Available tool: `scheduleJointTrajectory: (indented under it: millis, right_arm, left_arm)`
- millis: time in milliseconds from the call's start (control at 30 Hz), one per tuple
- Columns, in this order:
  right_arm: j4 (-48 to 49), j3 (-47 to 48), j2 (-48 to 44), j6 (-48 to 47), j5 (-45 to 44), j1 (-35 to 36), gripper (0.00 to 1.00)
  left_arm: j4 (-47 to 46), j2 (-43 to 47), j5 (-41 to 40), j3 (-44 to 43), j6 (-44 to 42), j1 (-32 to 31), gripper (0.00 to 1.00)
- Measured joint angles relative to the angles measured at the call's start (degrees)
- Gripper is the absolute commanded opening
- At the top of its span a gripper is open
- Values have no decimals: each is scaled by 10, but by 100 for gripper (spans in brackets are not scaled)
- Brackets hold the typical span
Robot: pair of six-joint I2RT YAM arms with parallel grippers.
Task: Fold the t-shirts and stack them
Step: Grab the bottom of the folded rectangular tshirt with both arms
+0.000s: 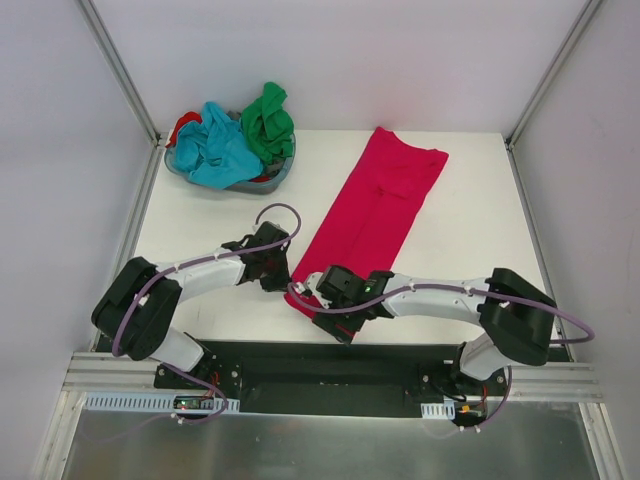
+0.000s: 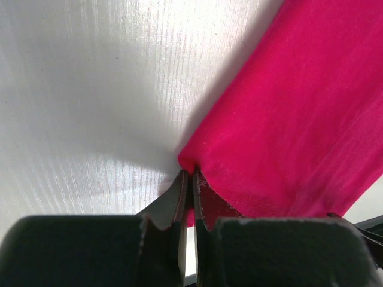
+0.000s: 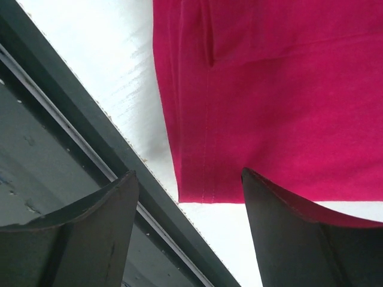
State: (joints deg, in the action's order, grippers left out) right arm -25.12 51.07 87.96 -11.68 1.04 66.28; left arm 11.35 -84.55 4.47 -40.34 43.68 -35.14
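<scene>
Left gripper pinched shut on near-left hem corner of pink t-shirt, which lies as a long strip on the table. Right gripper spread wide at near hem, clamping nothing. I judge the cloth light, limp and prone to sag; best gripped at the corners.

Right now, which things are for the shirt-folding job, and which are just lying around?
For the job: crimson-pink t-shirt; turquoise-blue t-shirt; green t-shirt; red t-shirt, mostly hidden; left pincer, shut on the crimson-pink t-shirt; right pincer, open.

Just lying about: grey basket under the heaped shirts; white table.
</scene>
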Motion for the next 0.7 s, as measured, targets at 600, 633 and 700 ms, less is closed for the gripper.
scheduleJointTrajectory:
  millis: [600,633,700]
  right_arm:
    - [1,-7,5,-13,0,52,1]
    - [4,-9,-9,-14,16,63,1]
    - [12,-10,-33,-14,46,72,1]
  left_arm:
    - [58,119,0,76,24,0,0]
    - [71,142,0,86,25,-1,0]
    - [90,178,0,97,29,0,0]
